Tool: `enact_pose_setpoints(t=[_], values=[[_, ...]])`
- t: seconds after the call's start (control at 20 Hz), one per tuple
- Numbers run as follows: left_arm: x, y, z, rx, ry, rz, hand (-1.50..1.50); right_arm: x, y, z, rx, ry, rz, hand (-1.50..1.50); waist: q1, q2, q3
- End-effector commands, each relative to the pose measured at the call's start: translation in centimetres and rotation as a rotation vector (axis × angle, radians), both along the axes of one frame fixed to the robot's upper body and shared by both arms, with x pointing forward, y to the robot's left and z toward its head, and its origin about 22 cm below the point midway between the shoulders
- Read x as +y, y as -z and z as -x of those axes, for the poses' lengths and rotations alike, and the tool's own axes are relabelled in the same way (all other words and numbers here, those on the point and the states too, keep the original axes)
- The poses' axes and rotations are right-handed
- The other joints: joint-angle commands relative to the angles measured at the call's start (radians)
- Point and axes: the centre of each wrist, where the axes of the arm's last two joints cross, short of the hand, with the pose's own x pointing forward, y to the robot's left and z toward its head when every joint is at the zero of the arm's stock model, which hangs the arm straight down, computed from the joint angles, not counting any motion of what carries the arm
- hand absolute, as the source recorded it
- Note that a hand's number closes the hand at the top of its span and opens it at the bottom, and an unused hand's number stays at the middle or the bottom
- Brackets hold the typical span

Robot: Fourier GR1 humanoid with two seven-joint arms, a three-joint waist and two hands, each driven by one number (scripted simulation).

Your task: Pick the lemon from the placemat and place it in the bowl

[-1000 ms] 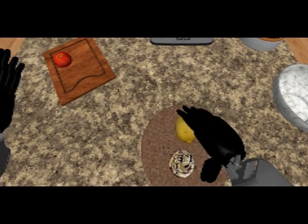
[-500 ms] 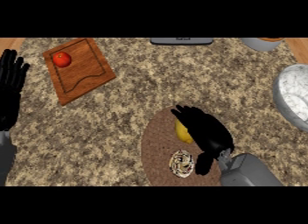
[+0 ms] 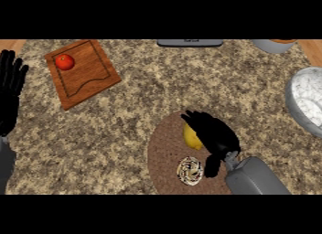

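Lemon (image 3: 190, 136) on placemat (image 3: 165, 155), right hand (image 3: 214, 131) curled over it (right side hidden).

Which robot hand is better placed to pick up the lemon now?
The right robot hand: it is already over the placemat, against the lemon. The left robot hand rests open at the far left edge.

A yellow lemon (image 3: 190, 136) lies on a brown woven placemat (image 3: 165, 155). The counter (image 3: 190, 82) is speckled tan-and-black granite. The bowl (image 3: 311, 107) is white-grey marbled; the tomato (image 3: 64, 61) is red.
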Motion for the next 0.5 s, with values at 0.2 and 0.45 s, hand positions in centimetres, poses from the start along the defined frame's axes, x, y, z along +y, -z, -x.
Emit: enact_pose_setpoints(t=[0.2, 0.45], values=[[-0.6, 1.5, -0.3, 0.005, 0.019, 0.009, 0.0, 1.7, 2.1, -0.7, 0.037, 0.051, 0.015, -1.5, -0.001, 0.0, 0.0], [0.3, -0.9, 0.2, 0.017, 0.003, 0.013, 0.0, -1.1, 3.0, -2.7, 0.052, 0.072, 0.034, -1.5, 0.002, 0.0, 0.0]])
